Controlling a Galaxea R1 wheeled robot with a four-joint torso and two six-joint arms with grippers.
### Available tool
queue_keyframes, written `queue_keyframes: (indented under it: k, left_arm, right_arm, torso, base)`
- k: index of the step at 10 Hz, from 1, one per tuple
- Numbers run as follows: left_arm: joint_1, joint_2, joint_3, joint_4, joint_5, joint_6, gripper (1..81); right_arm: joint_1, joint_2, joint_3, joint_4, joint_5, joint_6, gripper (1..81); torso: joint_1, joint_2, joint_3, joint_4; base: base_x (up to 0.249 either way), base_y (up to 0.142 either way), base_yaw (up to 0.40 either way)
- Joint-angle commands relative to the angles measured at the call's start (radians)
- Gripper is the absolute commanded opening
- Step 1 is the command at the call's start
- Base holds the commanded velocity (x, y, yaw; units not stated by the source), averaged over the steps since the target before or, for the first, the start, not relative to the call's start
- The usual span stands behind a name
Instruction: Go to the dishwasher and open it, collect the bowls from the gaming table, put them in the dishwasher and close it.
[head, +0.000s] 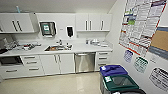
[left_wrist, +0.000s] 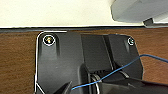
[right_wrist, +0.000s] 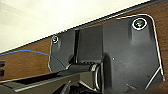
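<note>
Stainless-steel dishwasher (head: 85, 62) sits shut under the white worktop (head: 80, 48), below its front edge toward the right end, betw. white double cabinet doors (head: 57, 63) and a drawer stack (head: 102, 59); its front faces out into the room toward the cam, tall axis upright, bar handle (head: 82, 54) running horiz. along the top edge, parallel to the worktop's front edge. Sink (head: 57, 47) is set in the worktop w/ a tap behind it, wall cabinets (head: 93, 22) above, blue-lidded bin (head: 113, 70) and green-lidded bin (head: 120, 83) by the right wall under posters (head: 140, 22). Wrist views show dark robot plates over brown wood and pale floor; can't tell whether either end effector is released or clenched.
</note>
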Motion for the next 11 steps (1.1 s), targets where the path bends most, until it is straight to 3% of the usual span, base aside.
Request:
queue_keyframes:
  k: [1, 11]
  left_arm:
    - [-0.034, -0.012, 0.01, 0.012, 0.054, 0.003, 81.1]
    - [-0.034, -0.013, 0.01, 0.01, 0.054, 0.003, 81.1]
  right_arm:
    - [0.036, -0.019, 0.014, -0.004, -0.062, -0.001, 81.1]
    - [0.04, -0.015, 0.011, -0.004, -0.062, -0.001, 81.1]
  torso:
    - [0.0, 0.0, 0.0, 0.0]
    - [-0.001, 0.0, 0.0, 0.0]
  base:
    - [0.132, 0.0, 0.0]
    - [0.116, 0.0, 0.0]
